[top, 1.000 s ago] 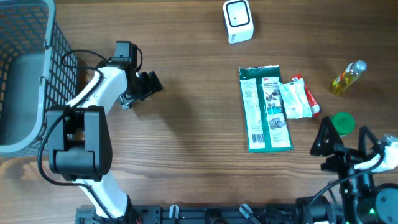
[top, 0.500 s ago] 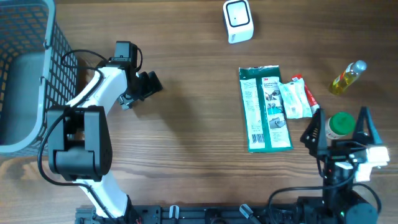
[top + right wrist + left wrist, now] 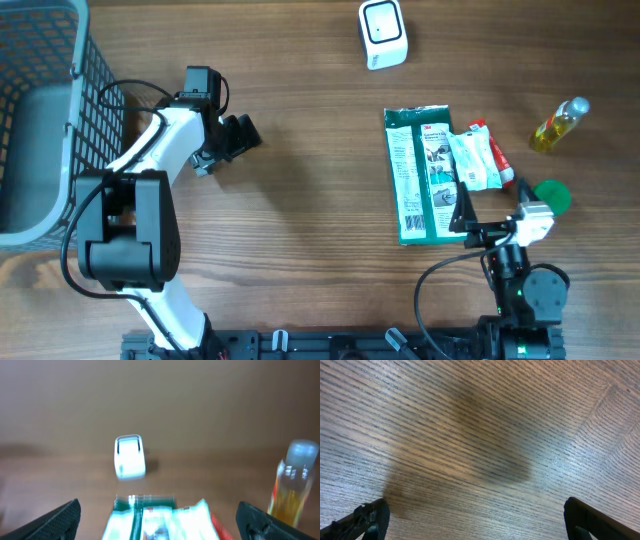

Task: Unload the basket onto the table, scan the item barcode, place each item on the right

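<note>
1. Basket [image 3: 95, 70]: a wire basket at the far left. The left and top edges of the overhead view cut it off.
2. Left tool [image 3: 242, 135]: released, jaws spread wide, nothing between them. The left wrist view shows only two fingertips in the lower corners, bare counter [image 3: 480, 420] and a shadow.
3. Scanner [image 3: 382, 35]: white, at the far side of the counter and well apart from both tools. It is blurred in the right wrist view.
4. Packet [image 3: 425, 175]: green and white, lying flat right of centre. The print is too small to read, but a barcode can be made out at its near left corner. A dark finger covers part of its near right edge.
5. Tube [image 3: 478, 160]: white and red, against the packet's right side. Whether it overlaps the packet cannot be told.
6. Right tool [image 3: 157, 510]: released, jaws wide, holding nothing, above the packet's near right corner. Its wrist view is blurred and cuts the packet off at the bottom.
7. Cap [image 3: 553, 196]: green, just right of the right tool and partly hidden by it.
8. Bottle [image 3: 560, 125]: holds yellow liquid, near the right edge.
9. Change: one second ago the right tool was at the counter's right edge, beside the cap. It has moved left to the packet. The left tool and all items are unchanged.
</note>
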Motion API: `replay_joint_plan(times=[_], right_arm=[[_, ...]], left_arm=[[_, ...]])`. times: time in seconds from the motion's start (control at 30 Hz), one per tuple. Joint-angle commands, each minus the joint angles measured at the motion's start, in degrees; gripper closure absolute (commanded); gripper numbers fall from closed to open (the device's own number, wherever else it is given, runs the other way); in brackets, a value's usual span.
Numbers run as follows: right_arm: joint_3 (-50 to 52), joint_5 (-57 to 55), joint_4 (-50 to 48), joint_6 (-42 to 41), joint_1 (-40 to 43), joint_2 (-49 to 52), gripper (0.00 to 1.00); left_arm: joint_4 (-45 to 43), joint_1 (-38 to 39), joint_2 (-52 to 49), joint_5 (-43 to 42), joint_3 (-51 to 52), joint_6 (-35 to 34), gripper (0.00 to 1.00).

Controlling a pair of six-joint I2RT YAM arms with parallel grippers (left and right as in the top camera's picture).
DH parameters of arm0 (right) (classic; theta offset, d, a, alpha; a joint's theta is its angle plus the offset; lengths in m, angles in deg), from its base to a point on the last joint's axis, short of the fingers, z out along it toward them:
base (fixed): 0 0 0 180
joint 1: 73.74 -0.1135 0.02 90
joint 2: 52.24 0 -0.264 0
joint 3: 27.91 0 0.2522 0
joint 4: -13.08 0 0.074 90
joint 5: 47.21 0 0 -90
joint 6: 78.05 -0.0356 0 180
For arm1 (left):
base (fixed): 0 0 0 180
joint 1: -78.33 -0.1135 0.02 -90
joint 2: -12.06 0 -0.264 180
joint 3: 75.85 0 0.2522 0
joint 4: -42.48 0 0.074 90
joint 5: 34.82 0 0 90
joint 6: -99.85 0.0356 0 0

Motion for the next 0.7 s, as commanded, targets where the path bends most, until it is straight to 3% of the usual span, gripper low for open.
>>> replay_joint_plan(times=[0.0,0.67], right_arm=[[0.1,3.0,-0.1,4.2,0.5,-0.5,0.0],[0.1,3.0,-0.1,4.2,0.5,-0.5,0.0]], left_arm=[[0.0,0.0,0.7,0.5,-0.4,0.1,0.0],[0.0,-0.1,0.7,0.5,-0.4,0.1,0.0]])
